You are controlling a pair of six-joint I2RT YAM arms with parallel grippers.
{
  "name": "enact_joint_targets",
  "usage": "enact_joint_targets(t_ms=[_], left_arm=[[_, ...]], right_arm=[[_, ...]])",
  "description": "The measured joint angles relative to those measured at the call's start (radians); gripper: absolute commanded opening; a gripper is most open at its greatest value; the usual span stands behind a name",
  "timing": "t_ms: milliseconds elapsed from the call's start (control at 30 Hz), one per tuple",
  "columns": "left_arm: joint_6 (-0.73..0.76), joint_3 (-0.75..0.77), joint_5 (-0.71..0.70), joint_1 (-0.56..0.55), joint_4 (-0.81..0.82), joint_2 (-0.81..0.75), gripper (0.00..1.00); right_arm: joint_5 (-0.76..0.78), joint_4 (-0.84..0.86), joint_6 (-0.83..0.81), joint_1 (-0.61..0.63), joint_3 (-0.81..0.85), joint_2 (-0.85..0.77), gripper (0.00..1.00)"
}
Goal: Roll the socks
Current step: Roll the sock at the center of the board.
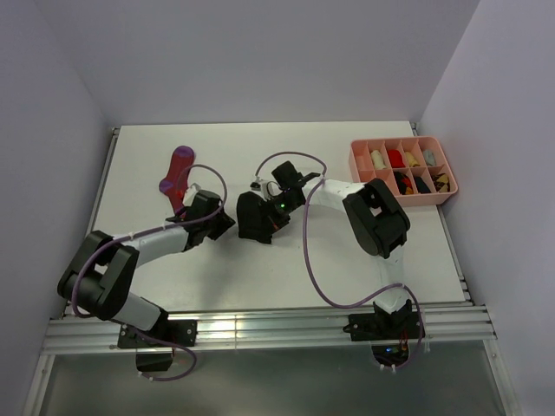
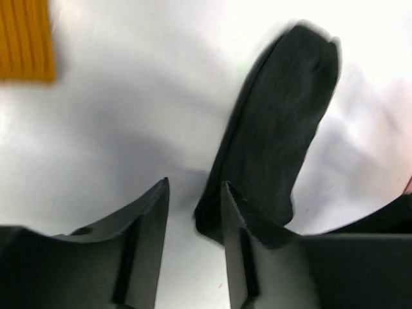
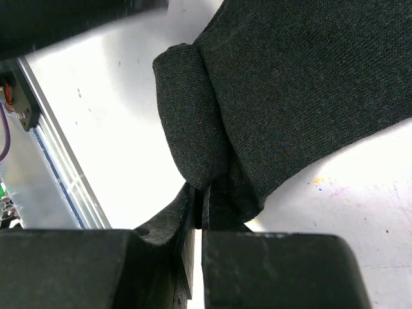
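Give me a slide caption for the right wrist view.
Right gripper pinches the rolled end of a soft black fabric sock on the white table.

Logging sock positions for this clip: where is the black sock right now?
Top view: mid-table, the black sock lies between the left gripper and right gripper, which pinches its edge.

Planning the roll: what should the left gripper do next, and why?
Probably slide the left gripper onto the soft black fabric sock: its open jaws straddle the white table beside the sock's end, while the right gripper pinches its rolled end.
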Motion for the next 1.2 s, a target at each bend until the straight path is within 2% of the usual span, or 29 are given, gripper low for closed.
enact_joint_targets(t_ms=[367,567,1200], left_arm=[[0.165,0.192,0.04,0.02,0.045,0.194,0.32],[0.201,0.207,0.071,0.02,0.066,0.239,0.27],[0.25,0.232,0.103,0.017,0.126,0.291,0.25]], right_arm=[[0.0,-0.003,-0.022,0.0,0.0,0.0,0.0],[0.0,-0.003,-0.026,0.0,0.0,0.0,0.0],[0.036,-0.106,-0.087,0.006,0.084,0.001,0.0]])
